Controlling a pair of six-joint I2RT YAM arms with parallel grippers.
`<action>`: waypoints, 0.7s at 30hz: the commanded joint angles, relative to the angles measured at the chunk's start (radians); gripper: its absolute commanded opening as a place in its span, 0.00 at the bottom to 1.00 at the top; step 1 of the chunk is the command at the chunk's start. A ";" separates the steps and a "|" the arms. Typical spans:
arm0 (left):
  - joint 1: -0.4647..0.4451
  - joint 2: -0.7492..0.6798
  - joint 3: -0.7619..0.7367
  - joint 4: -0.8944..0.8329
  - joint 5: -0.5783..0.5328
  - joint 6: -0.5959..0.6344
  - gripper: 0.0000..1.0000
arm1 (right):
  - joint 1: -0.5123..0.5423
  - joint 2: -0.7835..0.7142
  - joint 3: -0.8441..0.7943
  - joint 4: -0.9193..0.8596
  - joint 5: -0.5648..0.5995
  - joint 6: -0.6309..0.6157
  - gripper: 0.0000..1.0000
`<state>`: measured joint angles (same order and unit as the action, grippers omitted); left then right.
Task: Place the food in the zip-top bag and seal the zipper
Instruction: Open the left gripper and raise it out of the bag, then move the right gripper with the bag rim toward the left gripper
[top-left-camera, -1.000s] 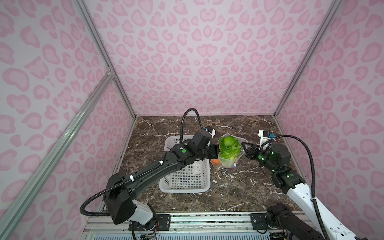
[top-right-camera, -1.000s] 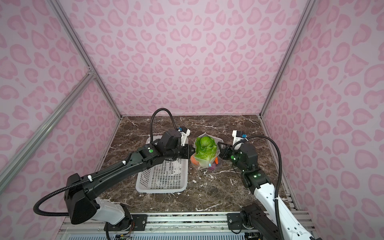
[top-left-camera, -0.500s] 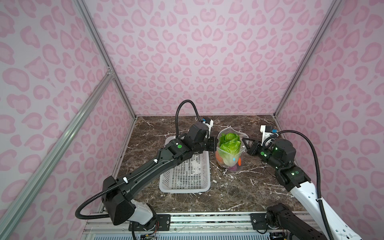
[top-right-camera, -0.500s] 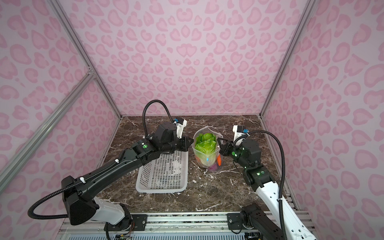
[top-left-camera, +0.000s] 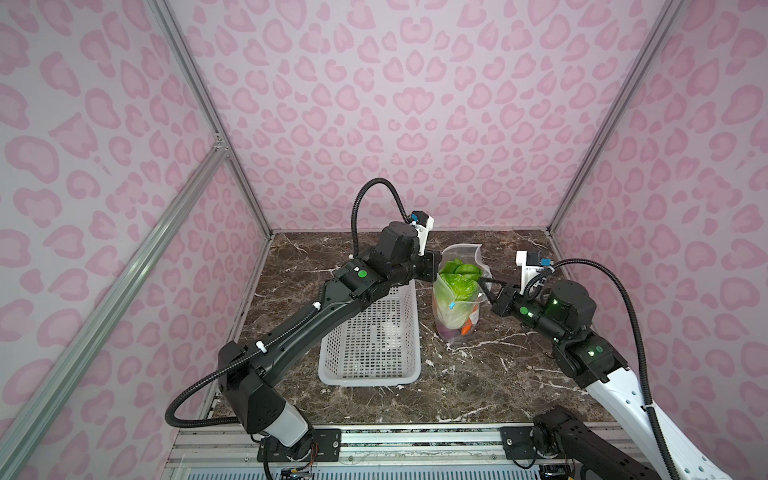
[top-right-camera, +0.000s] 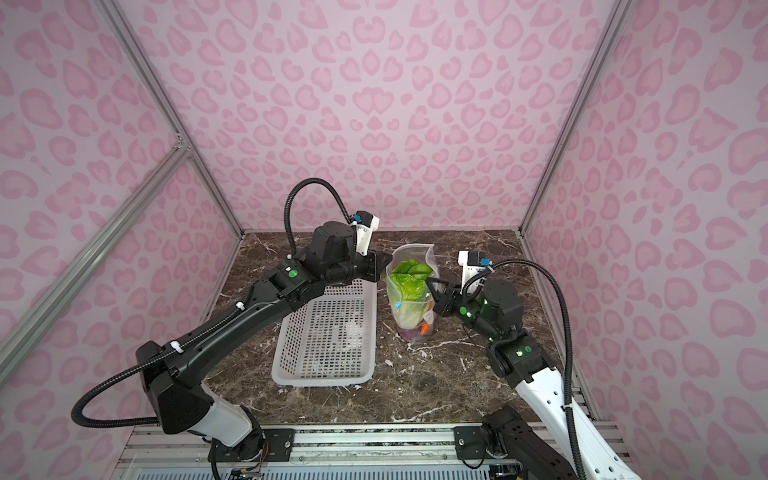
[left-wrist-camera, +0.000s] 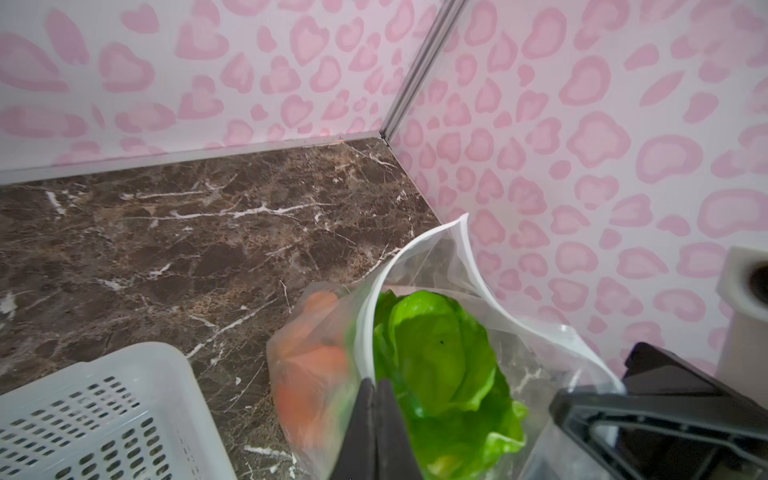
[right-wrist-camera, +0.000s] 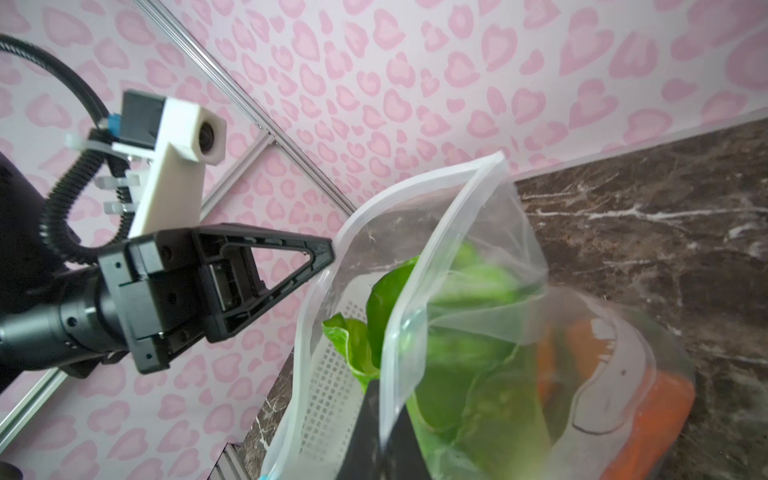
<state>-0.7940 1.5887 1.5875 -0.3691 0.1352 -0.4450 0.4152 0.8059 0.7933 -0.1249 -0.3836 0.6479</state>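
So from where I'm standing, the zip-top bag (top-left-camera: 457, 305) is upright over the marble table (top-left-camera: 478, 374), just to the right of the white basket (top-left-camera: 365, 379) and up near its far end. I honestly can't tell if its bottom is resting on the table or hanging just off it. Both arms have hold of it at the mouth. The left gripper (top-left-camera: 437, 271) is pinched tight on the left side of the rim, and the left wrist view shows its two black fingers (left-wrist-camera: 365, 399) pressed together right on the whitish edge. The right gripper (top-left-camera: 484, 285) is clamped on the opposite side, and in its own wrist view the plastic wall runs down between its fingers (right-wrist-camera: 361, 419). Between them the mouth gapes wide, so the zipper (right-wrist-camera: 374, 208) isn't sealed. The little blue slider (top-left-camera: 451, 306) shows partway down the front of the bag in both top views. Food's inside: the lettuce (top-left-camera: 456, 286) fills most of it, with green leaves reaching up to the mouth. Something orange, the carrot (top-left-camera: 467, 328) I think, sits low on the right, and a purple bit (top-left-camera: 446, 331) is at the very bottom.
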 joint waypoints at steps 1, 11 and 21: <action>0.000 0.032 -0.004 0.069 0.133 0.019 0.03 | 0.016 0.008 -0.022 0.022 0.011 0.003 0.00; 0.000 0.031 -0.005 0.068 0.175 0.087 0.03 | 0.027 0.082 0.268 -0.358 -0.017 -0.341 0.61; 0.000 0.072 0.008 0.059 0.206 0.078 0.03 | 0.216 0.197 0.396 -0.561 0.145 -0.541 0.60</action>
<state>-0.7940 1.6531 1.5795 -0.3431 0.3210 -0.3744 0.6216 0.9867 1.1744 -0.6018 -0.3340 0.1669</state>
